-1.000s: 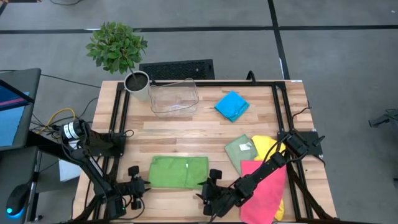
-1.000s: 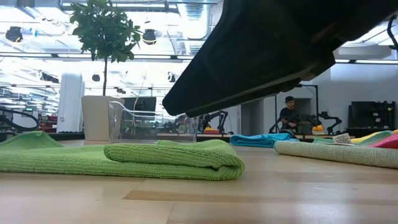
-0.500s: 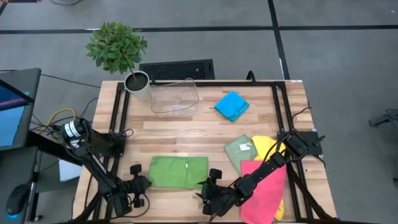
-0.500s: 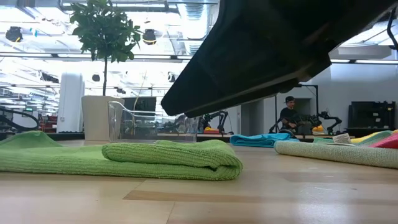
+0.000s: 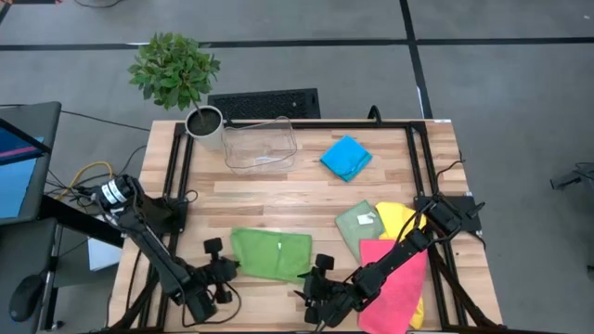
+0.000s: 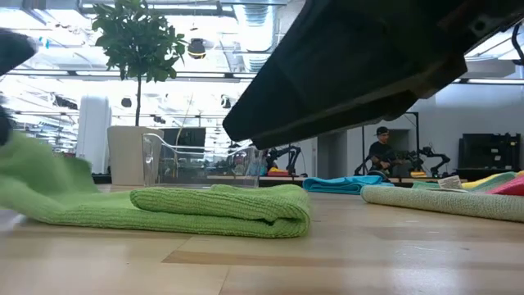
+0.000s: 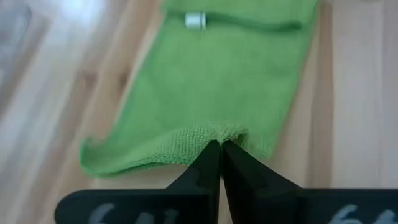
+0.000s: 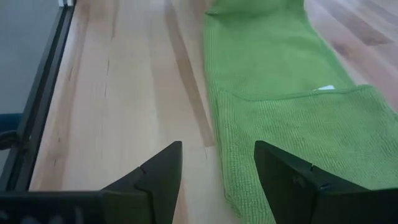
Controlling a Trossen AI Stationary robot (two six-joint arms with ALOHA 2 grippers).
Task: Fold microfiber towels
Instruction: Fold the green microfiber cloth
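A bright green towel (image 5: 271, 253) lies near the table's front edge, its right part folded over double (image 6: 221, 205) and a white tag (image 7: 195, 20) on top. My left gripper (image 5: 228, 267) is shut on its left edge, which rises off the wood (image 6: 33, 176). My right gripper (image 8: 217, 180) stands open by the towel's right end (image 5: 318, 275), fingers low over the table, nothing between them. A blue towel (image 5: 345, 157) lies toward the back, just right of centre. Sage (image 5: 358, 223), yellow (image 5: 401, 217) and pink (image 5: 394, 278) towels overlap at the right. My left gripper pinches the green towel's left edge (image 7: 211, 132), near its front corner, between its two shut fingers (image 7: 208, 163). They come from the table's left, slanting down. The edge bunches at the fingertips and is lifted. The rest of the towel lies on the table.
A clear plastic bin (image 5: 260, 144) and a potted plant (image 5: 204, 125) stand at the far left of the table. A black frame (image 5: 176, 176) runs along the table's sides. Bare wood (image 5: 278, 199) lies between the green towel and the bin.
My left gripper has shut on the green towel's left edge, then gone up and toward the table's right. The towel's left edge has lifted off the wood and come rightward with it. The folded right part has stayed in place.
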